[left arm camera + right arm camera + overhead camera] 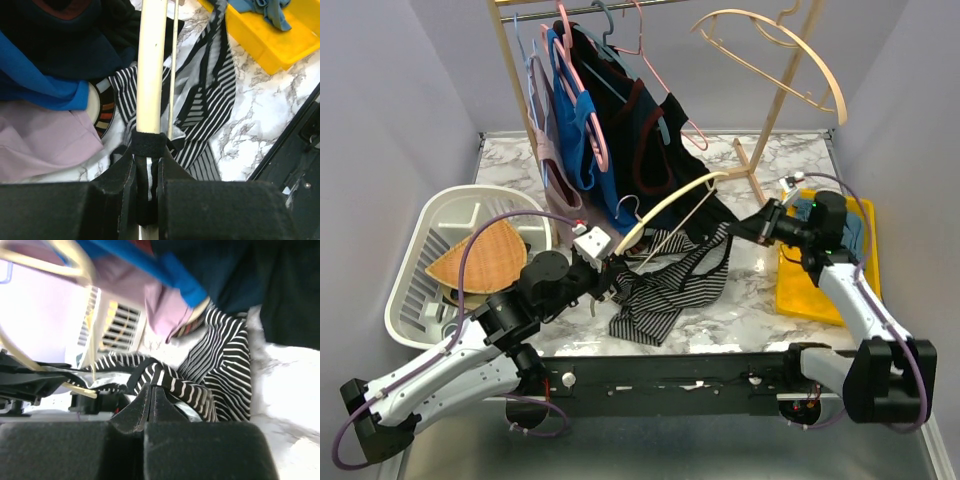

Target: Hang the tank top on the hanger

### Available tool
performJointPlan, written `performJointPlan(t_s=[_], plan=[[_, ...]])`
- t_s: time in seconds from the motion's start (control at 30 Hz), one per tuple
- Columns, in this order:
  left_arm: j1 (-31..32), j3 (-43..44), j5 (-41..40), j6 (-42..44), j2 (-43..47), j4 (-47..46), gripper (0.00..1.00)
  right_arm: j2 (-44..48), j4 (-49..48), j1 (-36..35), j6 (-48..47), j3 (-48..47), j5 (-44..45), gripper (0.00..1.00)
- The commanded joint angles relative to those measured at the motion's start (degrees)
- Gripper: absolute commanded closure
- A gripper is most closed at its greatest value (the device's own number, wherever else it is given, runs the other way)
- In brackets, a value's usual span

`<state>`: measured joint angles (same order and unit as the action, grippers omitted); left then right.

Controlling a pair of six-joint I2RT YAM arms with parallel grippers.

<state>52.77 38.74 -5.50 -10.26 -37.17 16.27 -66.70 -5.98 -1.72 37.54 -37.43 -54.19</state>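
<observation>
Top external view: gripped the hanger (665,205) by its low end in the left gripper (603,272), centre-left; pinched the tank top (665,290), draped mid-frame under it, in the right gripper (757,228), centre-right.

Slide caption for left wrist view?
Left tool clamped on the cream hanger, striped tank top hanging beneath above marble table.

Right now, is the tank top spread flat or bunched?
Bunched: the tank top hangs crumpled above the table under the hanger, right end effector pinching one edge.
</observation>
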Motion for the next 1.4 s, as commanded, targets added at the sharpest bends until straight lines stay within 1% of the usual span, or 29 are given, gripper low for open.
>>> performJointPlan(t_s=[0.0, 0.03, 0.07, 0.1, 0.17, 0.23, 0.33, 0.5, 0.7, 0.93, 1.37], plan=[[-0.9, 2.1, 3.4, 3.3, 0.3, -0.7, 1.00, 6.8, 5.8, 8.9, -6.0, -3.0, -5.2, 0.99], [-1.0, 2.4, 3.6, 3.5, 0.3, -0.5, 1.00, 7.2, 8.8, 10.6, -6.8, -5.0, -6.6, 1.00], [-1.1, 2.7, 3.9, 4.3, 0.4, -0.2, 1.00, 7.4, 10.4, 13.8, -7.7, -6.3, -7.7, 0.99], [-1.2, 3.4, 4.9, 4.5, 0.3, 0.0, 1.00, 6.8, 12.0, 15.3, -9.7, -7.6, -10.8, 1.00], [-1.5, 4.1, 5.4, 5.7, 0.2, 1.0, 1.00, 6.0, 15.8, 19.0, -11.4, -11.5, -14.0, 1.00], [-1.7, 5.2, 8.4, 6.3, -0.1, 2.0, 1.00, 5.1, 16.4, 20.9, -12.8, -13.0, -18.7, 1.00], [-2.1, 6.1, 11.9, 7.1, -0.4, 3.2, 1.00, 4.9, 16.8, 22.7, -14.3, -14.6, -21.4, 1.00], [-2.7, 5.0, 15.9, 7.1, 1.0, 1.9, 1.00, 4.6, 16.8, 23.0, -15.5, -17.5, -21.7, 1.00], [-2.9, 4.3, 18.9, 6.8, 1.8, 1.0, 1.00, 3.4, 15.6, 23.0, -13.9, -19.3, -21.6, 1.00], [-3.2, 4.6, 19.7, 7.4, 1.7, 2.3, 1.00, 3.2, 14.0, 23.4, -12.5, -19.9, -22.3, 1.00], [-4.3, 4.7, 18.7, 8.5, 3.4, 5.8, 1.00, 3.2, 13.8, 27.2, -11.4, -20.7, -22.9, 1.00]])
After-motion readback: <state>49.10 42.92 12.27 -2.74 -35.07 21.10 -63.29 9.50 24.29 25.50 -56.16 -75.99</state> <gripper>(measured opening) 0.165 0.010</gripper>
